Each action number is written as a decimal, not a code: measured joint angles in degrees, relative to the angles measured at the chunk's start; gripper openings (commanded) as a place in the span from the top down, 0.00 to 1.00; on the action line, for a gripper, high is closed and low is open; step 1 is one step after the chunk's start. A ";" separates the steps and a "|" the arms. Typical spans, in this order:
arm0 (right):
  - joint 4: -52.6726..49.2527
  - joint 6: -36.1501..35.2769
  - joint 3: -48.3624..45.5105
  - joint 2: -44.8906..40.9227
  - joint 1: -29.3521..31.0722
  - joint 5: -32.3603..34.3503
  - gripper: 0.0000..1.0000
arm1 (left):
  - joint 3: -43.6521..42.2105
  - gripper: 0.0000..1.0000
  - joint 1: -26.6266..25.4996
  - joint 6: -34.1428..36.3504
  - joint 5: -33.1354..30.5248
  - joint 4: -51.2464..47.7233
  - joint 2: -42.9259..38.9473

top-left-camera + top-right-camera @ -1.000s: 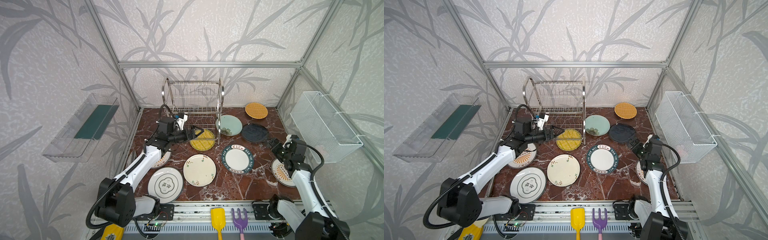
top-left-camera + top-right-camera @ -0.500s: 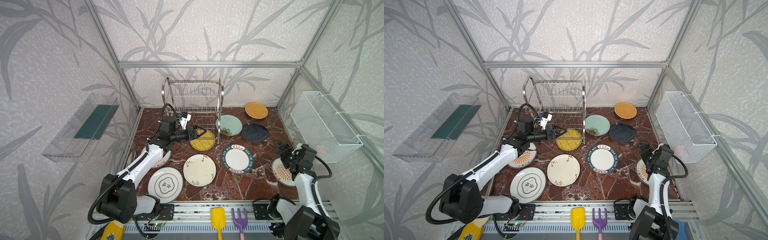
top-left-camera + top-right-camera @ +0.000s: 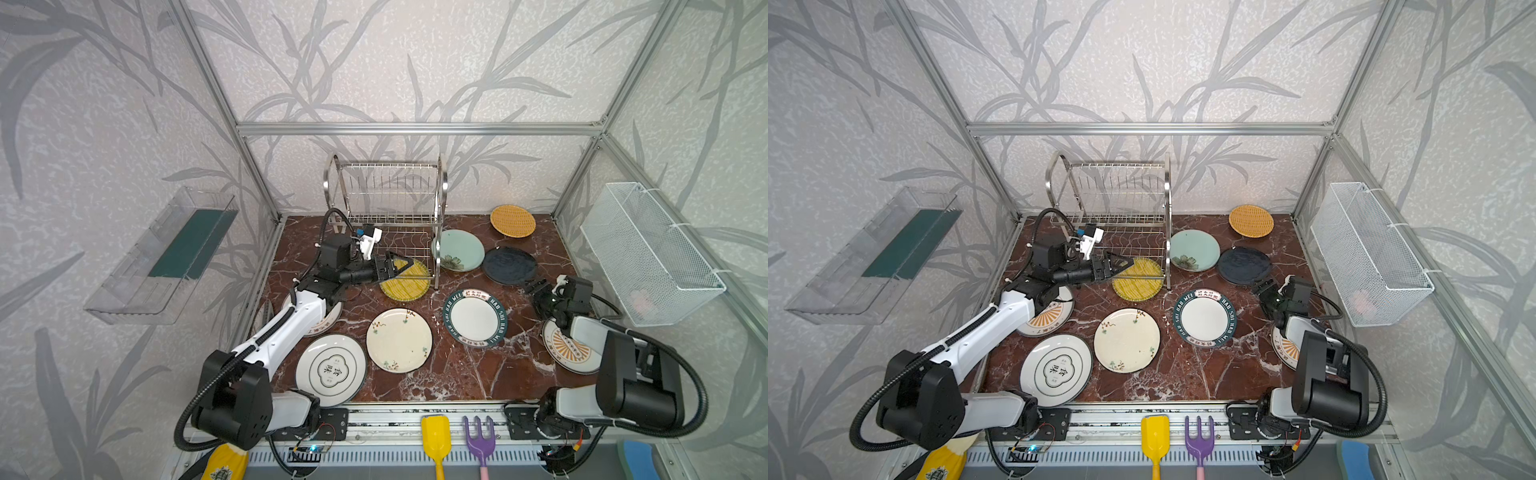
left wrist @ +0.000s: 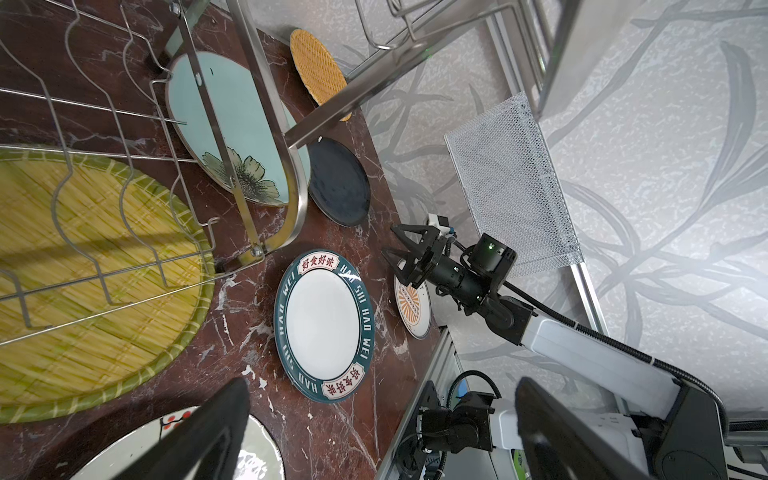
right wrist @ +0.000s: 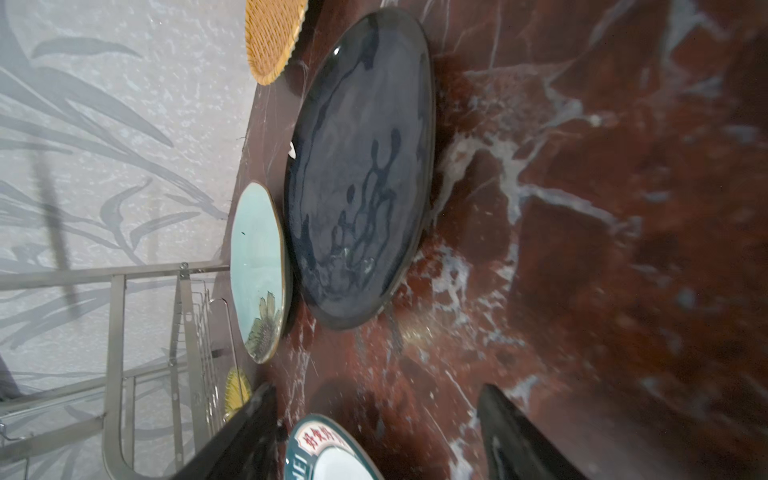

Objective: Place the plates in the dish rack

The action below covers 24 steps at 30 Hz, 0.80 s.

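The empty steel dish rack [image 3: 386,208] [image 3: 1113,199] stands at the back. The plates all lie flat on the marble table. My left gripper [image 3: 399,266] [image 4: 374,449] hangs open over the yellow striped plate [image 3: 405,286] [image 4: 95,266], which lies partly under the rack's lower tier. My right gripper [image 3: 536,286] [image 5: 376,444] is open and holds nothing. It hovers in front of the black plate [image 3: 509,266] [image 5: 357,174], to the right of the teal-rimmed plate [image 3: 475,318] [image 5: 332,453]. An orange-sunburst plate [image 3: 569,349] lies under the right arm.
Also on the table are a pale teal plate [image 3: 459,249], an orange woven plate [image 3: 512,221], a cream floral plate [image 3: 399,340] and a Chinese-character plate [image 3: 331,369]. A white mesh basket [image 3: 648,253] hangs on the right wall and a clear tray [image 3: 166,253] on the left.
The right arm has folded, its elbow swinging forward toward the table. Its gripper pulled back, then came left toward the black plate, with its jaws somewhat narrower. The left gripper barely moved.
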 measured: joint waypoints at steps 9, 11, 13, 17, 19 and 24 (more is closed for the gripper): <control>12.85 5.38 2.95 13.51 1.01 2.84 0.42 | -0.35 0.02 0.15 -0.70 0.24 0.63 0.00; 14.80 6.16 3.10 15.34 1.01 3.32 0.44 | -0.35 0.02 0.28 -0.87 0.33 0.90 0.00; 16.81 6.86 3.54 16.87 1.01 3.54 0.48 | -0.44 0.02 0.42 -1.11 0.44 1.38 0.00; 21.14 8.41 4.48 20.15 1.01 3.82 0.52 | -1.25 0.02 0.72 -2.21 0.94 3.04 0.00; 22.80 9.20 4.68 21.22 1.03 4.11 0.54 | -1.40 0.01 0.90 -2.56 1.03 3.43 0.00; 27.47 11.26 5.66 24.70 1.03 4.26 0.60 | -1.46 0.02 1.46 -3.52 1.40 4.76 0.04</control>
